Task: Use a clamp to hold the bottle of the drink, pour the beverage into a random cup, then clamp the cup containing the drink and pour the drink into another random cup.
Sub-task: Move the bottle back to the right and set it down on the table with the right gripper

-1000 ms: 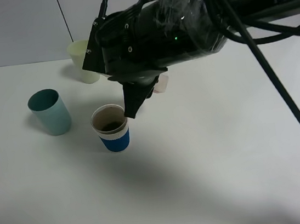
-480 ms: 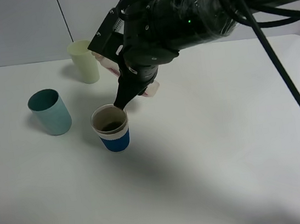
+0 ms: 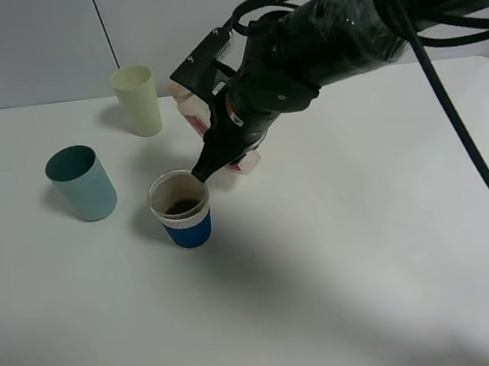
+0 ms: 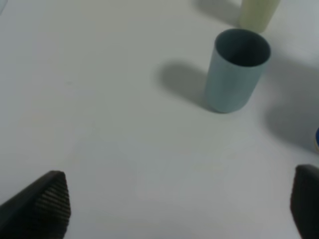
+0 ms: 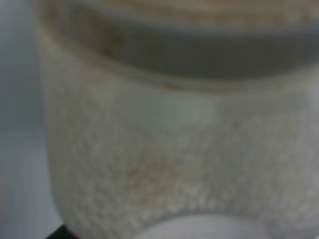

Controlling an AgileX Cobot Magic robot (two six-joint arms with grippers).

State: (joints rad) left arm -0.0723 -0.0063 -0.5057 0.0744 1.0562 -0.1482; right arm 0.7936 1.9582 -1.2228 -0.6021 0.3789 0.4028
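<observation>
My right gripper (image 3: 218,143) reaches in from the right and is shut on the bottle of the drink (image 3: 242,160), held tilted just above and behind the cup containing the drink (image 3: 185,220). One black fingertip (image 3: 202,171) hangs at that cup's rim. The cup has a blue sleeve, and the dark beverage (image 3: 180,208) lies in its bottom. The teal tumbler (image 3: 82,183), another random cup, stands to its left. In the right wrist view the bottle's translucent body (image 5: 164,149) fills the frame. My left gripper (image 4: 172,209) is open over bare table, short of the teal tumbler (image 4: 234,74).
A pale yellow-green tumbler (image 3: 137,100) stands at the back left, also seen as the pale tumbler (image 4: 256,12) in the left wrist view. The right arm and its cables (image 3: 453,119) span the upper right. The white table (image 3: 346,269) runs to an edge at the right.
The right wrist has rotated and come down a little, so more of the bottle shows behind the fingers. The cups have not moved.
</observation>
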